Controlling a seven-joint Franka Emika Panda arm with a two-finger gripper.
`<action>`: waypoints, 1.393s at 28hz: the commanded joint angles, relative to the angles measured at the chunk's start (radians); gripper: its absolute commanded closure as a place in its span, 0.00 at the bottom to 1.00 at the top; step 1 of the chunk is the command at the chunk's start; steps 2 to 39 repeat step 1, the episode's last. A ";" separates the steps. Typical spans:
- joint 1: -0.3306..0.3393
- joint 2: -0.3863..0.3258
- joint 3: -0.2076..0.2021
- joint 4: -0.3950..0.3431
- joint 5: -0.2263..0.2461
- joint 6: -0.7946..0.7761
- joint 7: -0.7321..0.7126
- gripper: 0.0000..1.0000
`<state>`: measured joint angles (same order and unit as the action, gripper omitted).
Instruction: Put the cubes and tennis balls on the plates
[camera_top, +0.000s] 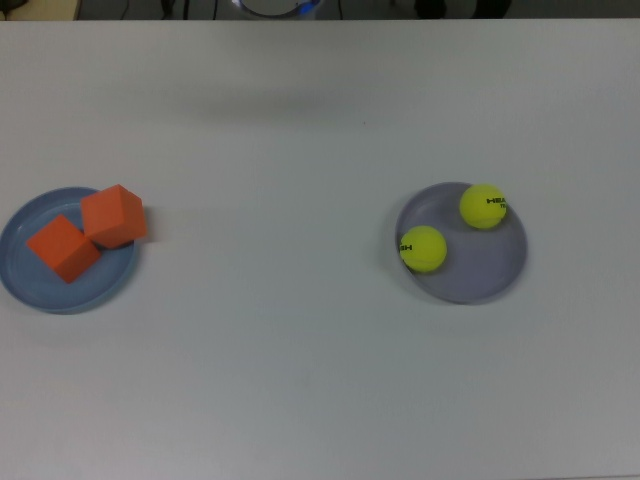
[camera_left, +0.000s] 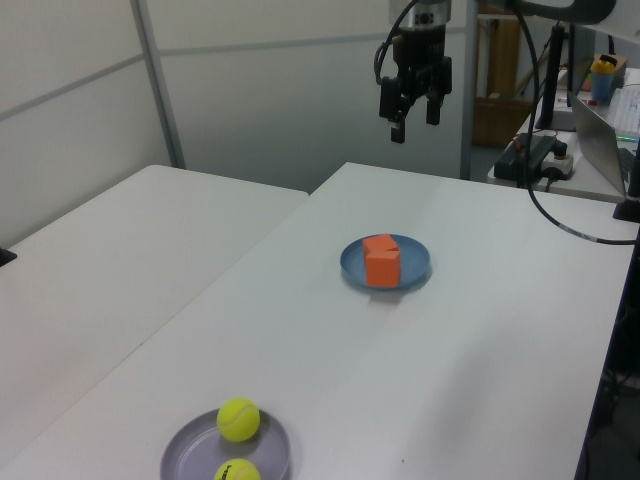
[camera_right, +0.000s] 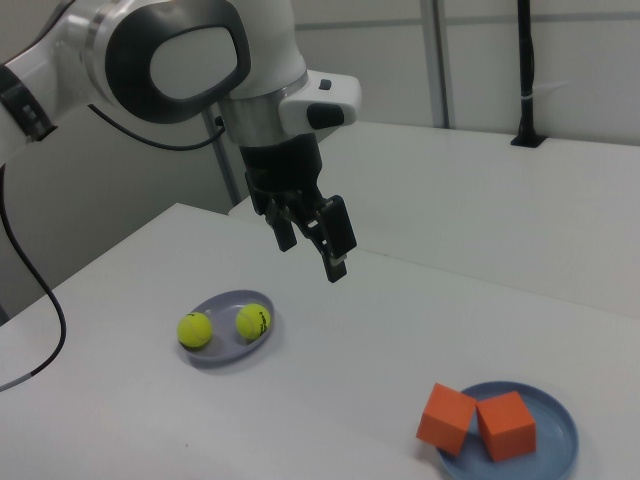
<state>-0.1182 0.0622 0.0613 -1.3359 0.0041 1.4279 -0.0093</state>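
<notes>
Orange against blue catches the eye first: the two cubes sit side by side on the light blue plate (camera_top: 40, 290), at the top view's left. One cube (camera_top: 63, 248) lies well inside the plate, and the other cube (camera_top: 114, 216) touches it and reaches over the plate's rim toward the table's middle. In the right view the same pair sits on that plate at the bottom right, faces touching. Well apart from them, at the top view's right, the lavender plate (camera_top: 480, 275) carries both tennis balls: one ball (camera_top: 483, 206) up by the far rim, the other ball (camera_top: 423, 248) by the rim on the side nearer the blue plate. The two balls are near each other but not touching, and small black lettering shows on each. The white table (camera_top: 300, 350) stretches between the two plates. The gripper (camera_left: 415, 116) hangs high in the air over the table's far edge in the left view, well above the blue plate. Its two fingers (camera_right: 338, 238) point downward with a clear gap between them and nothing held in it. Black cables loop down from the arm (camera_right: 180, 60) beside the table.
</notes>
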 joint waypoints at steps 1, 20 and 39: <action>0.005 -0.005 0.003 -0.006 0.005 0.002 -0.015 0.00; 0.005 -0.005 0.003 -0.006 0.005 0.002 -0.015 0.00; 0.005 -0.005 0.003 -0.006 0.005 0.002 -0.015 0.00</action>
